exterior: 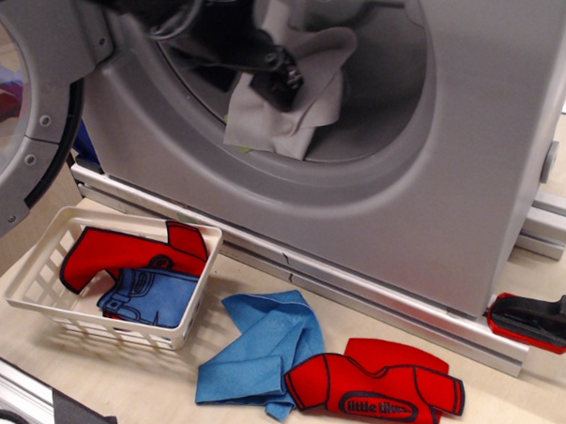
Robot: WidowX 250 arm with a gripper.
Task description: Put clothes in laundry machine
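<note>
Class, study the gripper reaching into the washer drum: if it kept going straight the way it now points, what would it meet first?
Probably the pale grey-white cloth: the gripper points down and right, right against it. Behind it lies the laundry machine's ribbed drum wall, though depth is unclear.

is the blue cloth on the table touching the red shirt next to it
Touching. The only view shows the red shirt lying over the lower right edge of the blue cloth, with no gap between them.
</note>
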